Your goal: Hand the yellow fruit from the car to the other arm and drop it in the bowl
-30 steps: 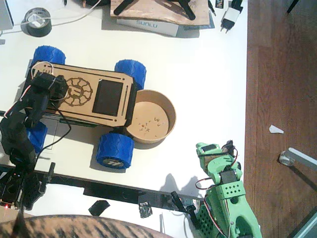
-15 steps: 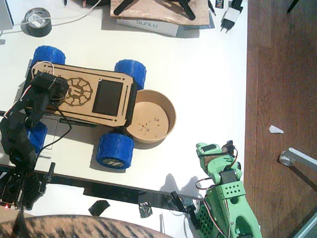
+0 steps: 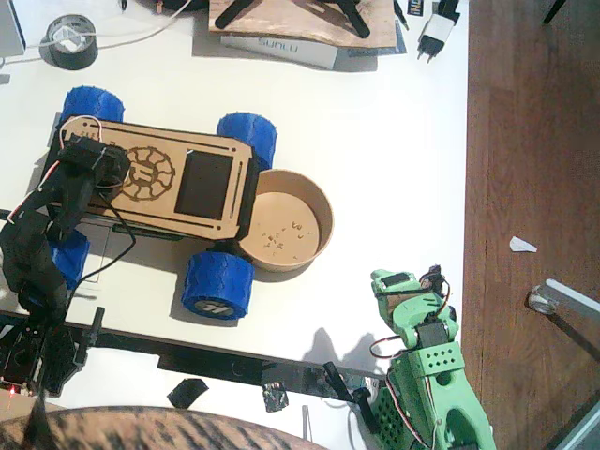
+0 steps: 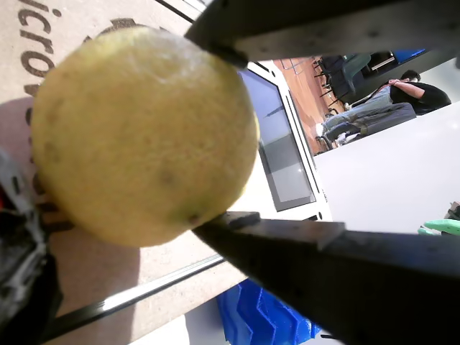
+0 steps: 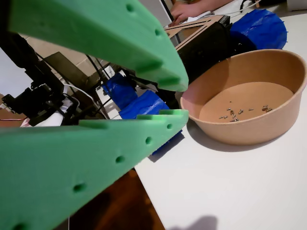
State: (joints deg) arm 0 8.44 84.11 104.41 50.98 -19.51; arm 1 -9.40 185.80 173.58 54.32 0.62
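Here one yellow fruit [image 4: 144,133] sits gripped in the left hand [image 4: 215,136]; right hand [image 5: 170,98] empty, parted.

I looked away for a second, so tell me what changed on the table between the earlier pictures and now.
Almost nothing. The left gripper shifted very slightly over the car, and in a wrist view it is shut on the yellow fruit. The bowl, car and right gripper stayed put.
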